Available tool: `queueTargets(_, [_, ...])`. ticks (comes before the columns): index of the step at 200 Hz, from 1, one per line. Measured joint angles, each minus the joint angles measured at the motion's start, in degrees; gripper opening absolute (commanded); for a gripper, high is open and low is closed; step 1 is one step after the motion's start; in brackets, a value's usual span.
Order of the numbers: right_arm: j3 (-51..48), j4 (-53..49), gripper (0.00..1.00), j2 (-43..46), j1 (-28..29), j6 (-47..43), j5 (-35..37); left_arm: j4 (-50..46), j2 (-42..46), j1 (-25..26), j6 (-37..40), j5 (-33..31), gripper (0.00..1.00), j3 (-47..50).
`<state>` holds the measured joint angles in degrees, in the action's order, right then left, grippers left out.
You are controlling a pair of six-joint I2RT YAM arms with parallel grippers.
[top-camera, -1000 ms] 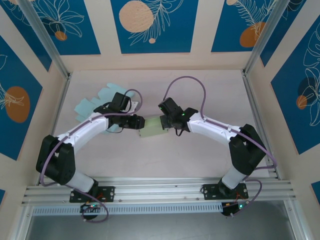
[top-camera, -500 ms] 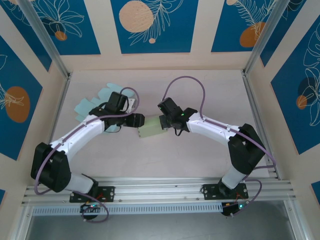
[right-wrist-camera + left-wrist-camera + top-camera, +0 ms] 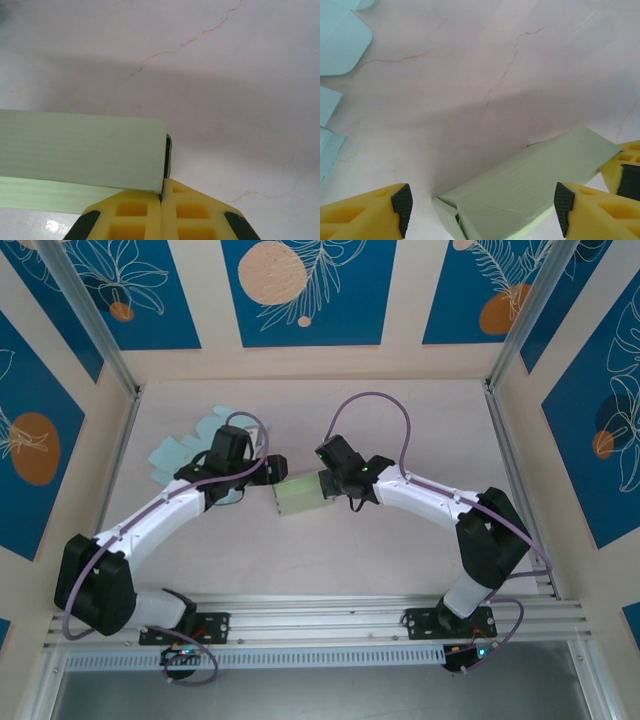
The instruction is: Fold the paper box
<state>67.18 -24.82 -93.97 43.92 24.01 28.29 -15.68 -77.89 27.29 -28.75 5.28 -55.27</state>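
Mid-table, right jaws pinch paper box (image 3: pixel 298 497) edge.

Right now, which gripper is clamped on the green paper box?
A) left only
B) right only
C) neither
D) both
B: in the right wrist view the right gripper is shut on the edge of the green paper box, while the left gripper stands open, its fingers spread wide to either side of the box.
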Motion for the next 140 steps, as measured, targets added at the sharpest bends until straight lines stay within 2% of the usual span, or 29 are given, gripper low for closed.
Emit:
queueTargets(23, [0.00, 0.00, 0.04, -0.02, 0.00, 0.02, 0.00, 0.94, -0.98, 0.02, -1.62, 0.22, 0.71, 1.97])
queueTargets(119, [0.00, 0.63, 0.04, -0.35, 0.00, 0.04, 0.04, 10.93, -1.31, 0.22, -9.57, 3.89, 0.37, 9.35])
queueTargets(140, [0.00, 0.59, 0.10, -0.35, 0.00, 0.07, 0.07, 13.14, -1.31, 0.15, -11.04, 3.74, 0.31, 10.51])
